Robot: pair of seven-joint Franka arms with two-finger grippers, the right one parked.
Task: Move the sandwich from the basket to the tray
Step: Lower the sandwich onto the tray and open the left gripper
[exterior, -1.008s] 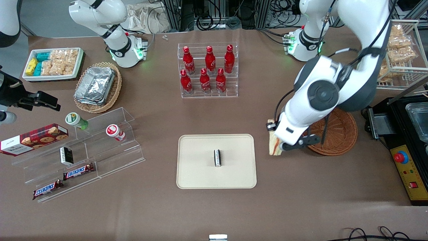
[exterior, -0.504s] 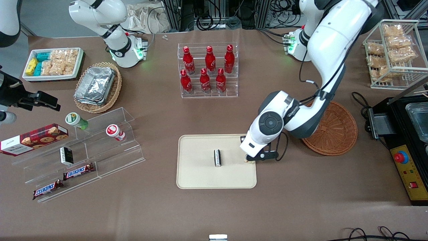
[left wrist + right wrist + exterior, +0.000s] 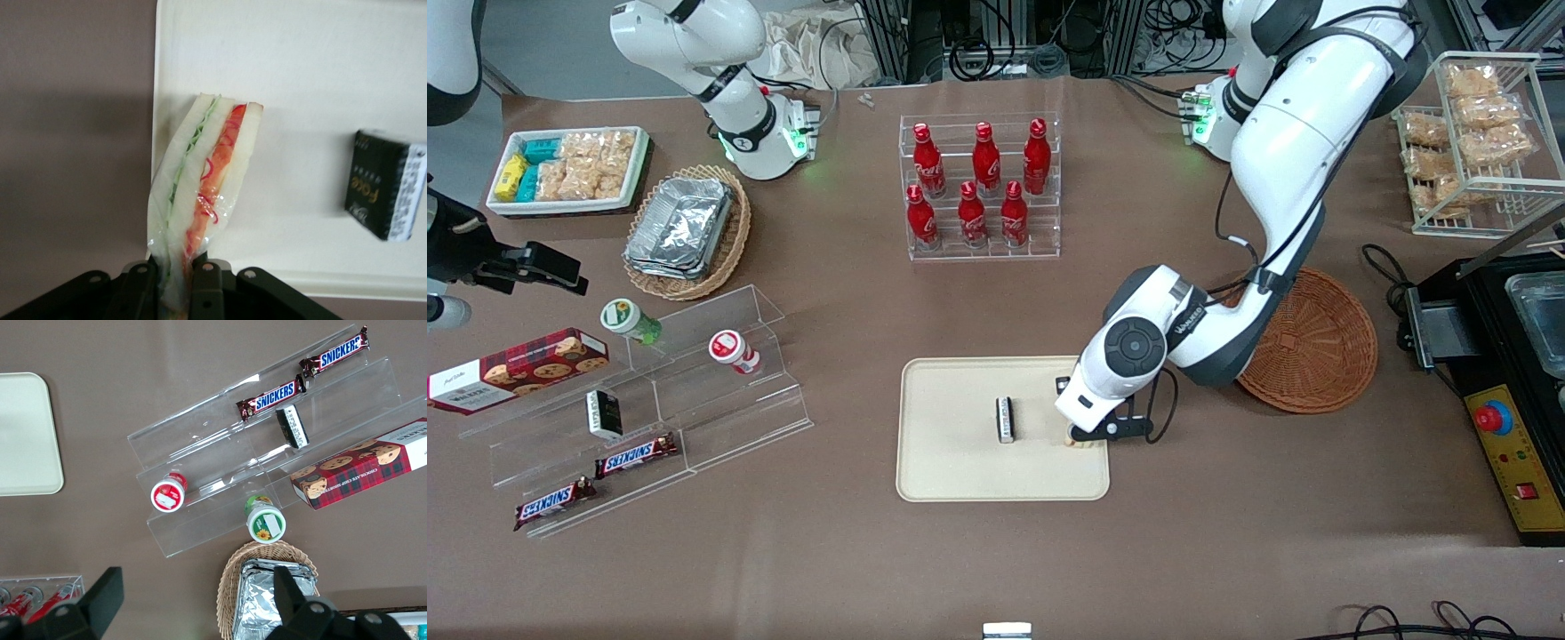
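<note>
My left gripper (image 3: 1079,436) hangs low over the cream tray (image 3: 960,471), at the tray's end nearest the reddish-brown wicker basket (image 3: 1325,356). It is shut on the sandwich (image 3: 203,187), a wrapped wedge with green and red-orange filling. In the wrist view the fingers (image 3: 208,287) pinch the wedge's narrow end, and the rest of the wedge lies over the tray (image 3: 320,80) beside its rim. In the front view only a sliver of the sandwich (image 3: 1076,442) shows under the wrist. The basket holds nothing.
A small black packet (image 3: 1005,419) stands in the middle of the tray, also in the wrist view (image 3: 383,193). A clear rack of red bottles (image 3: 980,187) stands farther from the front camera. A clear stepped shelf (image 3: 685,400) with snacks lies toward the parked arm's end.
The left gripper carried the sandwich from beside the basket to over the tray's end, then moved slightly farther in over the tray and lower.
</note>
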